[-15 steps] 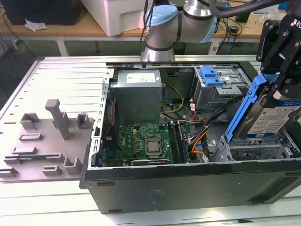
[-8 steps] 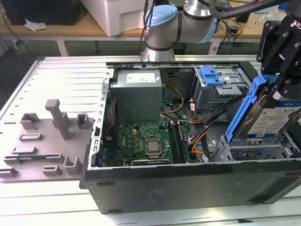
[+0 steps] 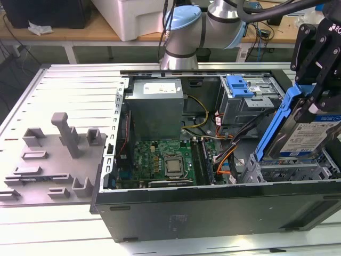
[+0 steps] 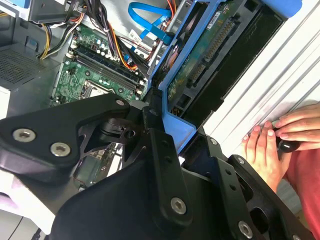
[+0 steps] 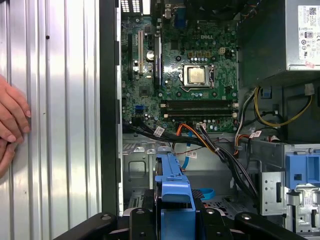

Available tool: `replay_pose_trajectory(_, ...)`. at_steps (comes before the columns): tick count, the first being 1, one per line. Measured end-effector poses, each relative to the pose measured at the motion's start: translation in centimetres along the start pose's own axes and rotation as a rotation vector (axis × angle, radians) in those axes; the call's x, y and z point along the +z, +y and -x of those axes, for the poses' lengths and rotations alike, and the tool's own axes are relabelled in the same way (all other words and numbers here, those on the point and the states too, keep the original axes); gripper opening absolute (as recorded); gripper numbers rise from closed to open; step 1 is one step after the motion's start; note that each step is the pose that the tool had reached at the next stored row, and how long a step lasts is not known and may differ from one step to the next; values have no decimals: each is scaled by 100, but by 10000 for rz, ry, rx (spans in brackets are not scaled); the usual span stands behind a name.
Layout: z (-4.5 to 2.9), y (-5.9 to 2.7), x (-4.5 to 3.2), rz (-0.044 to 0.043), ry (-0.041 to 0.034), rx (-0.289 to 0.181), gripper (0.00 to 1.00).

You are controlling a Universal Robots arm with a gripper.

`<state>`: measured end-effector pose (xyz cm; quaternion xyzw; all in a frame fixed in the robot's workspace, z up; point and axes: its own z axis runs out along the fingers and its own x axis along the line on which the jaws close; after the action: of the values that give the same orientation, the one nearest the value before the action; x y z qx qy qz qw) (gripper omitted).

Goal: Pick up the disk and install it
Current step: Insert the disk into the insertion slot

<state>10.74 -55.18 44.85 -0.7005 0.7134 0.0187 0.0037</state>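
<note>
Blue carrier rail (image 3: 274, 125) frames the disk (image 3: 311, 133); disk hangs tilted, label side facing the exterior view, over the drive cage (image 3: 282, 170) at the exterior view's right end of the open computer case (image 3: 213, 210); cannot tell whether its lower edge touches the cage; black gripper (image 3: 315, 98) is clamped tight on the disk's upper end, gripping it across the rail; green motherboard (image 3: 165, 160) lies flat in the case, well apart from the disk; a person's hand (image 4: 267, 145) rests on the ribbed metal table (image 3: 69, 90) well away from the case wall.
</note>
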Motion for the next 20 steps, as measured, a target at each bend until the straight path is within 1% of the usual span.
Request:
replay_pose_trajectory(11,4,0,24,0,0,0,37)
replay_pose_trajectory(16,23,0,28,0,0,0,37)
replay_pose_trajectory(20,23,0,35,-1,17,0,37)
